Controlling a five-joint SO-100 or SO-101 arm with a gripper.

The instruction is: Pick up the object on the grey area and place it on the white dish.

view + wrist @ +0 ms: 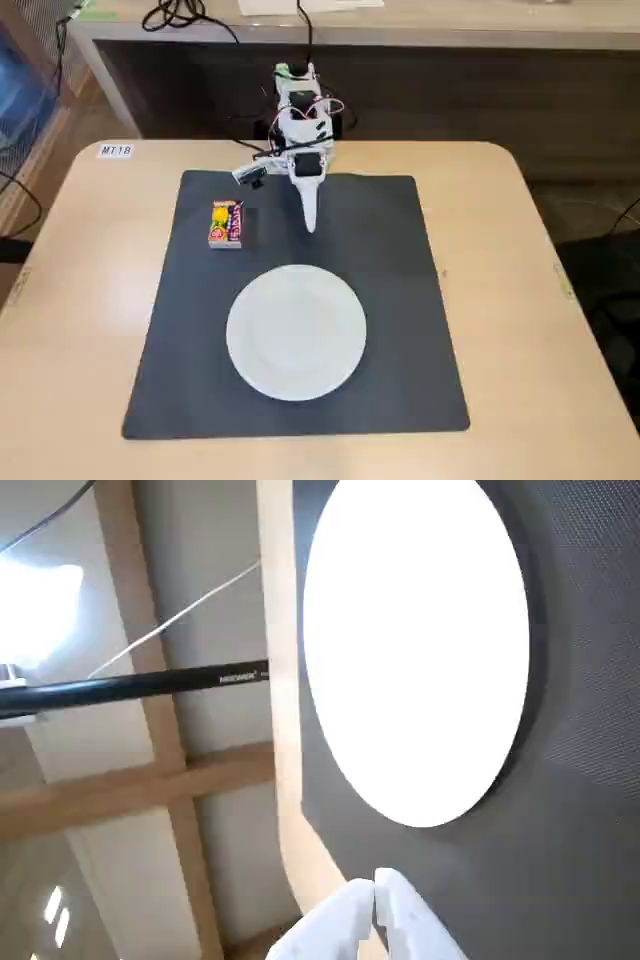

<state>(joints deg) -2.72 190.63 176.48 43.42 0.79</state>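
Observation:
The snack packet [226, 223], pink and purple with a yellow picture, lies flat on the dark grey mat [400, 300] near its far left corner in the fixed view. The white plate [296, 331] sits on the mat's near middle; in the wrist view it [415, 640] fills the upper right, on the mat [580, 860]. My gripper [310, 224] hangs over the mat's far middle, to the right of the packet and apart from it, pointing toward the plate. Its white fingertips [400, 905] meet at the bottom of the wrist view, shut and empty. The packet is out of the wrist view.
The beige tabletop [520, 260] surrounds the mat. A small label [115, 150] sits at its far left corner. The arm's base [300, 100] with cables stands at the far edge. A black bar [130, 687] and wooden beams show past the table edge in the wrist view.

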